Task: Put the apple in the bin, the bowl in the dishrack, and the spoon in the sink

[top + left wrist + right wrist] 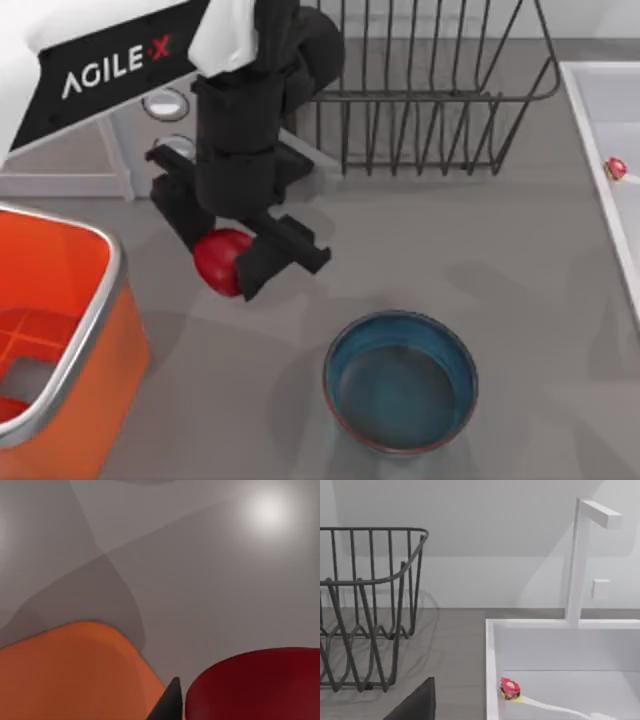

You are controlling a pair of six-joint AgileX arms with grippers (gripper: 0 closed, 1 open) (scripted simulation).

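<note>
Apple (220,262), small, shiny, red and round, is held tight between the black fingers of the left gripper (232,260), just right of the big orange bin (95,300), likely to be dropped inside.

Bare table lies open between the bin (95,330), bowl (402,382) and dishrack (430,100), which bound it.

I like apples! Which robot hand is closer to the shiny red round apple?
Left. The left gripper is clamped around the shiny red round apple, beside the orange bin. The right gripper looks at the sink, far off.
</note>
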